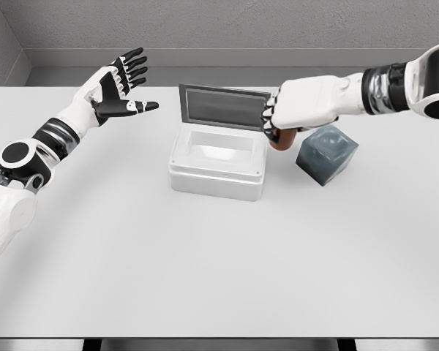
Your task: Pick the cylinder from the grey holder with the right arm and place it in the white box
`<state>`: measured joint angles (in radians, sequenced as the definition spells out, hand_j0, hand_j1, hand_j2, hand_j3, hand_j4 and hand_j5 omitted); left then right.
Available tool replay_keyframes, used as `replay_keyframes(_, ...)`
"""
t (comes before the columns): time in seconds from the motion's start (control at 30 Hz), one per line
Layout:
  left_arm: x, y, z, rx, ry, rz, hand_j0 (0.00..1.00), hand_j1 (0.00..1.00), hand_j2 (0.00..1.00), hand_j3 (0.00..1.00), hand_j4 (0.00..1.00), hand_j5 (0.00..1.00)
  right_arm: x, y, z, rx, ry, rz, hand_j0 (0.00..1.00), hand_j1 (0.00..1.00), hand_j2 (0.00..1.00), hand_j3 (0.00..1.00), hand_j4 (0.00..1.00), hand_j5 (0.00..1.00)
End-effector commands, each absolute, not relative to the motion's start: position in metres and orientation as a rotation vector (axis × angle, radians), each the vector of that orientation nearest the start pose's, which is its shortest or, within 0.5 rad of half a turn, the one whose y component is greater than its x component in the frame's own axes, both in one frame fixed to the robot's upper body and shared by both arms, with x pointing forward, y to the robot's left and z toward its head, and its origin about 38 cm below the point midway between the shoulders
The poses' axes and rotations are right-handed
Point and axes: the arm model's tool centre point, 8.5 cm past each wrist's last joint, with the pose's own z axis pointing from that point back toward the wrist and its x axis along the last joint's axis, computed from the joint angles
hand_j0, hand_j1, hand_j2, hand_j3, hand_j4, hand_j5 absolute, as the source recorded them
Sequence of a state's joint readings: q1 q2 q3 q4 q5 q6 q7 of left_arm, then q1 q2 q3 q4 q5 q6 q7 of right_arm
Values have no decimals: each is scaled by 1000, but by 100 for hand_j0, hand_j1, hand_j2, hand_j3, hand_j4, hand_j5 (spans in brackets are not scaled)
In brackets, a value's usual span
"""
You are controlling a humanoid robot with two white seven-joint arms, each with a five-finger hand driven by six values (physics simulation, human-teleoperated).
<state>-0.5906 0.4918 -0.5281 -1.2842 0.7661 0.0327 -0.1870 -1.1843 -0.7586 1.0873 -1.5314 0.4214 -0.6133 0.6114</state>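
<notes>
Worktop (205,278) aside, your right hand (278,121) has closed round the brown cylinder (280,140); it looks rigid, light, possibly slick, so grip mid-body toward the white box (216,179).

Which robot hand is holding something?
The right hand, beside the white box. Its fingers wrap the brown cylinder. The left hand is open and holds nothing.
</notes>
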Motion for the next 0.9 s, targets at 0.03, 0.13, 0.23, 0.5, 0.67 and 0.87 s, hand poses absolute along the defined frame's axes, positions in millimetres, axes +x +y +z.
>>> replay_keyframes(0.03, 495, 262, 178, -394, -1542, -372, 100, 100, 100, 100, 100, 100, 452, -182, 305, 539, 1457, -2880, 47, 47, 47, 47, 47, 47)
replay_keyframes(0.13, 495, 261, 177, -396, -1543, -371, 100, 100, 100, 100, 100, 100, 451, -177, 306, 532, 1459, -2864, 47, 47, 47, 47, 47, 47)
replay_keyframes(0.23, 495, 262, 178, -395, -1543, -372, 100, 100, 100, 100, 100, 100, 450, -165, 306, 509, 1469, -2844, 47, 47, 47, 47, 47, 47)
replay_keyframes(0.5, 495, 262, 179, -395, -1545, -373, 100, 100, 100, 100, 100, 100, 468, -154, 303, 525, 1480, -2864, 47, 47, 47, 47, 47, 47)
replay_keyframes(0.67, 496, 262, 178, -394, -1544, -372, 100, 100, 100, 100, 100, 100, 469, -148, 303, 514, 1488, -2858, 47, 47, 47, 47, 47, 47)
replay_keyframes(0.87, 495, 261, 178, -397, -1545, -372, 100, 100, 100, 100, 100, 100, 468, -143, 306, 512, 1490, -2842, 47, 47, 47, 47, 47, 47)
